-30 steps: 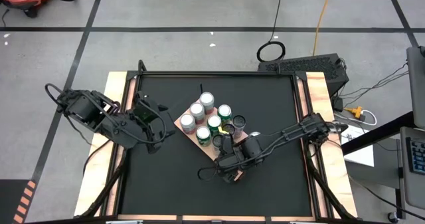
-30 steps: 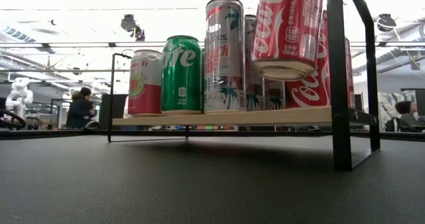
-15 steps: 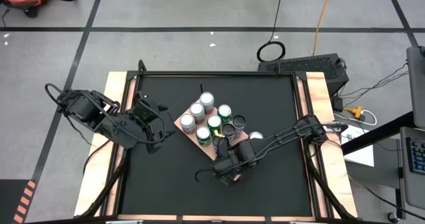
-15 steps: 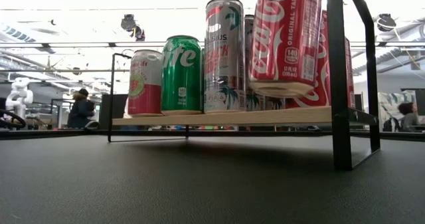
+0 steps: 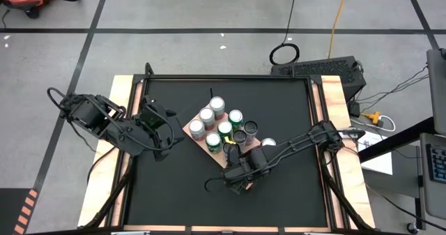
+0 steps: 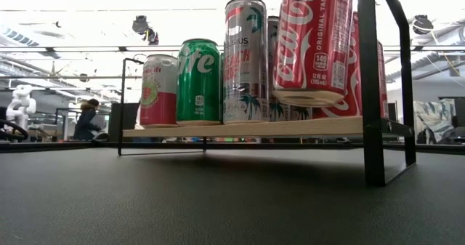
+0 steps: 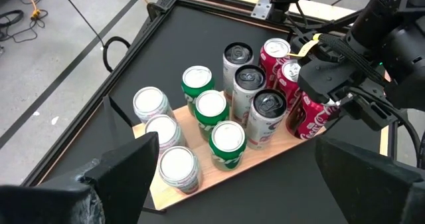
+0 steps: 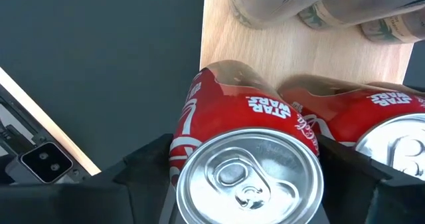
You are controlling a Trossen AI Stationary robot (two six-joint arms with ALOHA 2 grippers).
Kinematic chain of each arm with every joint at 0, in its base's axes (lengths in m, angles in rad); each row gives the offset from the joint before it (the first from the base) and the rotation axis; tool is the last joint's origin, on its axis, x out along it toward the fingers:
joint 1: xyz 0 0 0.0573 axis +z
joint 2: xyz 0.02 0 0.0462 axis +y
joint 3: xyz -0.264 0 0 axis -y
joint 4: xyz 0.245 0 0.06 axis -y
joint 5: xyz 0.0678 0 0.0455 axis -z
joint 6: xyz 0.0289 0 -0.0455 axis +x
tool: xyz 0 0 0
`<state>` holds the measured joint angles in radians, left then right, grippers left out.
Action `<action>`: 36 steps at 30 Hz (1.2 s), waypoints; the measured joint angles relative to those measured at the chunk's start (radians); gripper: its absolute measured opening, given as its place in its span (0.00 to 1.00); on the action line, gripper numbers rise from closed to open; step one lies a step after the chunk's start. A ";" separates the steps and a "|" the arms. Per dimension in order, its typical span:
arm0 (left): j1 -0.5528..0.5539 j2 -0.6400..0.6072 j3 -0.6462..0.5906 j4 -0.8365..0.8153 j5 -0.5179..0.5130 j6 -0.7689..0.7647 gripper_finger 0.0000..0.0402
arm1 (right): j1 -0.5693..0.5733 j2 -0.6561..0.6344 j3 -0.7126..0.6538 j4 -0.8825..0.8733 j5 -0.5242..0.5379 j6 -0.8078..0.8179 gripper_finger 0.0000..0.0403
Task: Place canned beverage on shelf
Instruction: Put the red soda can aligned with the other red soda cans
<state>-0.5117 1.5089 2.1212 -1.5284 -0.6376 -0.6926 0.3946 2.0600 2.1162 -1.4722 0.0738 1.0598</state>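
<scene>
We find the right hand over the near end of the shelf, its fingers closed on a red cola can and gripping it by the sides just under the top rim, as the right wrist view shows. In the low view this can hangs slightly tilted, its base clear of the light wooden board with a visible gap beneath it. A second red can stands on the board just beside the held one. The shelf lies slantwise near the middle of the black bench, carried on thin black rods that lift the board off the bench surface. On it we count further cans standing upright in close rows: three green cans, three white-topped cans at the end nearer the left arm, and tall silver cans with dark tops between the green ones and the red ones. A pink and white can shows at the far end in the low view. The left hand waits at the left side of the bench, well apart from the shelf, with its fingers spread wide and nothing between them. In the room beyond the bench a person shows at a distance.
</scene>
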 joint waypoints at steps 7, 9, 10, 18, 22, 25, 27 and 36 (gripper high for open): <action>0.000 0.000 0.000 0.000 0.000 0.000 0.99 | 0.000 0.000 0.000 -0.006 0.000 0.009 0.77; 0.000 0.000 0.000 0.000 0.000 0.001 0.99 | 0.000 0.000 0.000 -0.006 0.000 0.009 0.78; 0.000 0.000 0.000 0.000 0.000 0.001 0.99 | 0.000 0.000 0.000 -0.006 0.000 0.009 0.78; 0.000 0.000 0.000 0.000 0.000 0.002 0.99 | 0.000 0.000 0.000 -0.006 0.000 0.003 0.78; 0.000 0.000 0.000 0.000 0.000 0.002 0.99 | 0.000 0.000 0.000 -0.005 0.002 0.000 0.78; 0.000 0.000 0.000 0.000 0.000 0.002 0.99 | 0.000 0.000 0.000 -0.005 0.002 -0.001 0.78; 0.000 0.000 0.000 0.000 0.000 0.002 0.99 | 0.000 0.000 0.000 -0.005 0.004 -0.002 0.78; 0.000 0.000 0.000 0.000 0.000 0.002 0.99 | 0.000 0.000 0.000 -0.004 0.009 -0.003 0.78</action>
<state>-0.5117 1.5085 2.1208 -1.5280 -0.6376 -0.6907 0.3943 2.0598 2.1162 -1.4761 0.0825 1.0569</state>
